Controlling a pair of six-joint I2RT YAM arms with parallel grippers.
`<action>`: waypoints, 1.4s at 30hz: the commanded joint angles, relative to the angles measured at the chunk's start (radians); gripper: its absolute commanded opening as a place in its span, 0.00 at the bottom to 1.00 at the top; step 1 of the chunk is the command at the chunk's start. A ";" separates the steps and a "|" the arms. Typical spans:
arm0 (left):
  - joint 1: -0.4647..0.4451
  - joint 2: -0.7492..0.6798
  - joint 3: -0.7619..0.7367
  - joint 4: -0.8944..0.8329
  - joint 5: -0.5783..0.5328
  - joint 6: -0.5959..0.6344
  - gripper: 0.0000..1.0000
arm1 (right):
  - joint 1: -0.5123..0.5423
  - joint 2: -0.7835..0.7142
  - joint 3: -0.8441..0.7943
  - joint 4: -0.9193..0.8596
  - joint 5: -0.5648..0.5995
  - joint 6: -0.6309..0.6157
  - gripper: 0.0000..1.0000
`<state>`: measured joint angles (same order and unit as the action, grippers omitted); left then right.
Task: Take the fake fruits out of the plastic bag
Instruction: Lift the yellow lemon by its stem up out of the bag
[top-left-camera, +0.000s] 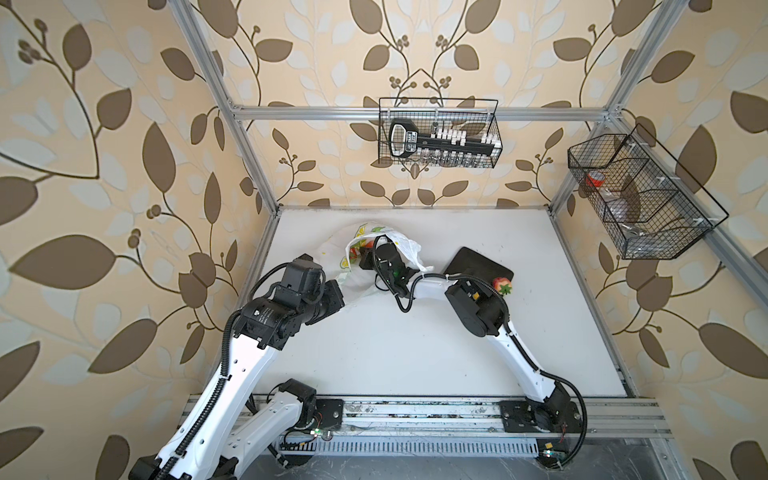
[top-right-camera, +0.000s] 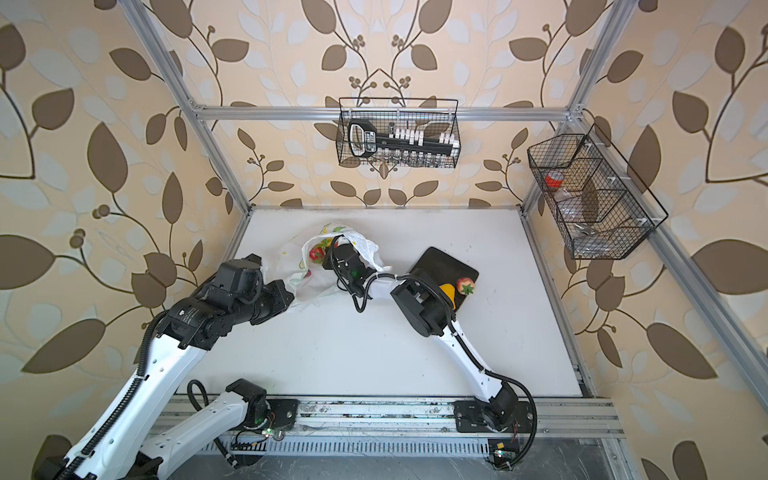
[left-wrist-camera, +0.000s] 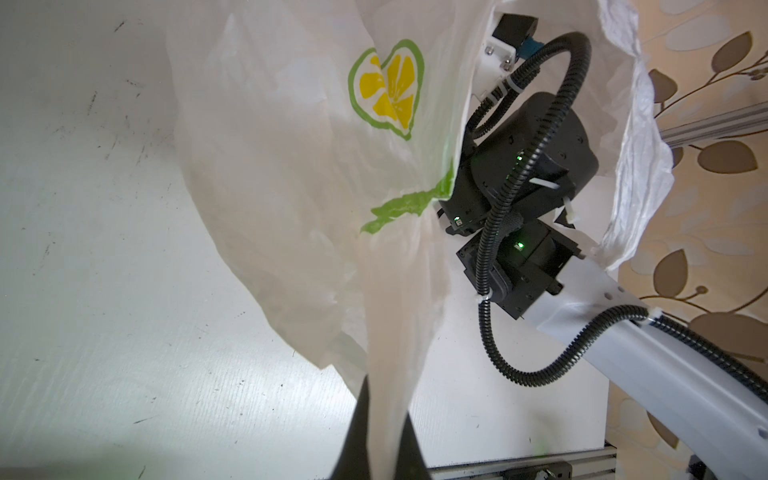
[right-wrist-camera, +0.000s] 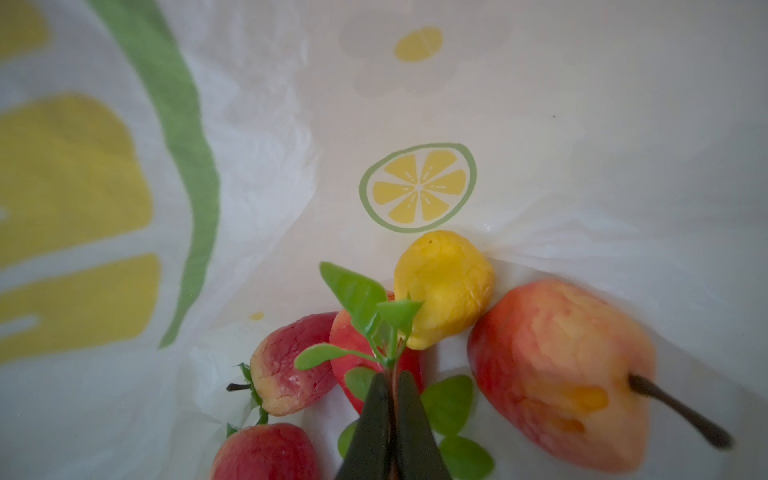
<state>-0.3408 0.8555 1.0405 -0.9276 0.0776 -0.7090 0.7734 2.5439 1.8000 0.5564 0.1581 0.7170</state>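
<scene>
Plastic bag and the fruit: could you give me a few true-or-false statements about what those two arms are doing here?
1. The left gripper pinches the plastic bag. True.
2. A strawberry lies on the dark tray. True.
3. The right gripper hovers over the dark tray. False: it is inside the bag, shut on a leafy stem.
4. The bag is empty. False: a yellow lemon and a big reddish fruit lie inside, among others.

No legible text; label on tool in wire basket unreadable.
</scene>
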 joint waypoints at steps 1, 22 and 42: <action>-0.006 -0.012 0.023 0.031 0.011 0.008 0.00 | -0.003 -0.032 -0.025 0.010 -0.034 -0.001 0.03; -0.006 -0.020 -0.012 0.126 -0.005 -0.014 0.00 | 0.039 -0.371 -0.309 -0.150 -0.156 -0.041 0.00; -0.006 -0.036 -0.034 0.184 -0.042 -0.029 0.00 | 0.064 -0.710 -0.524 -0.402 -0.264 -0.547 0.00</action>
<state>-0.3408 0.8326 1.0229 -0.7780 0.0662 -0.7258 0.8322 1.9057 1.2942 0.1974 -0.0521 0.2848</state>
